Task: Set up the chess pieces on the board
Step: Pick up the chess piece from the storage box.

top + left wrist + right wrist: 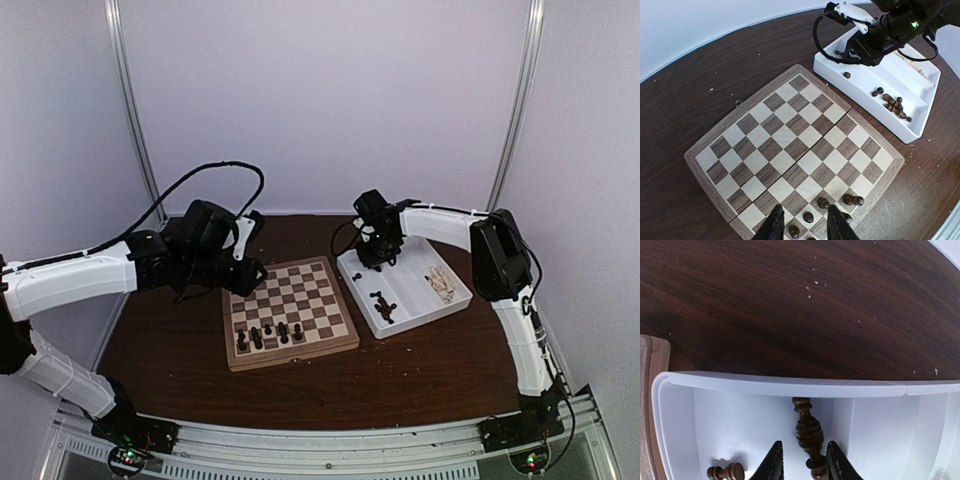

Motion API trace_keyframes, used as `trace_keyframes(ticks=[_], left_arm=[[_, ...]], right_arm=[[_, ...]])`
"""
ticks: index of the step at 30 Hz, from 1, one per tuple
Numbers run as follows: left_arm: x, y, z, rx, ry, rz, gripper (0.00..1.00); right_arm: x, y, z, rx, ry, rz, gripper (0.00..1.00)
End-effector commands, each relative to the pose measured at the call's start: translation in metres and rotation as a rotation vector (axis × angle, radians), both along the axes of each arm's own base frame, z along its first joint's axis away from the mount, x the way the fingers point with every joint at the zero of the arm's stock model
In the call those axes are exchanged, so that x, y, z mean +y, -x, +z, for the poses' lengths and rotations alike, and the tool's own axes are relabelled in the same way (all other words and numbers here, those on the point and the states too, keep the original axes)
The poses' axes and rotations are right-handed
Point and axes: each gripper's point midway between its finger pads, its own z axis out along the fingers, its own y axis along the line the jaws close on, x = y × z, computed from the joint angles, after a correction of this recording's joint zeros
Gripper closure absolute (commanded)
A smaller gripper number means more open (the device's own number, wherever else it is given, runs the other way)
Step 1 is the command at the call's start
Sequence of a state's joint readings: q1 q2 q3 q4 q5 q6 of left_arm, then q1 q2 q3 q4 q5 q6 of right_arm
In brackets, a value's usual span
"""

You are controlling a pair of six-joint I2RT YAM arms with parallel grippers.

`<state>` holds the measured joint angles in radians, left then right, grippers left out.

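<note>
Lower centre: right end effector [804, 454] straddles a piece [808, 430] in the tray [790, 386]; grip unclear, so it may slip.

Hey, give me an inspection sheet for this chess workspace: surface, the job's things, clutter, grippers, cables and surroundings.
Surface: dark wooden table, with pale specks scattered on it.
Job's things: board lies flat; a few dark chess pieces on its near rows; more dark pieces in the white tray.
Clutter: pale pieces in the tray's right compartment.
Grippers: left gripper open above the board, holding nothing; right gripper down in the tray, fingers either side of one dark piece, grip unclear.
Cables: black cable loops over the left arm; second cable at the right wrist.
Surroundings: pale walls, metal posts, rail at the near edge.
</note>
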<state>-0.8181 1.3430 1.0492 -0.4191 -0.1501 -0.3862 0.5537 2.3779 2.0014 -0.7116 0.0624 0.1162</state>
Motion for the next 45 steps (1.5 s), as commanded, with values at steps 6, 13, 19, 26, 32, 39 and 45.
trace_keyframes(ticks=[6, 13, 19, 26, 32, 39, 45], left_arm=[[-0.004, -0.009, 0.003, -0.026, -0.005, 0.001, 0.70], [-0.006, -0.009, 0.001, -0.013, -0.006, -0.005, 0.70], [-0.009, -0.007, 0.001, 0.003, 0.007, -0.014, 0.70], [-0.019, -0.006, 0.001, 0.029, 0.049, -0.030, 0.70], [-0.050, -0.005, 0.002, 0.086, 0.179, -0.088, 0.65], [-0.086, -0.011, 0.024, 0.113, 0.351, -0.143, 0.59], [-0.111, -0.012, 0.032, 0.171, 0.463, -0.185, 0.56]], right_arm=[[-0.010, -0.004, -0.017, 0.027, 0.063, -0.034, 0.72], [0.001, 0.004, -0.006, 0.052, -0.018, -0.010, 0.85], [0.005, 0.018, 0.027, 0.029, -0.105, 0.008, 0.88], [0.005, 0.059, 0.070, -0.014, -0.258, 0.069, 0.88], [0.018, 0.103, 0.095, -0.031, -0.423, 0.236, 0.88], [0.041, 0.144, 0.134, -0.092, -0.677, 0.405, 0.88], [0.055, 0.170, 0.145, -0.102, -0.782, 0.507, 0.88]])
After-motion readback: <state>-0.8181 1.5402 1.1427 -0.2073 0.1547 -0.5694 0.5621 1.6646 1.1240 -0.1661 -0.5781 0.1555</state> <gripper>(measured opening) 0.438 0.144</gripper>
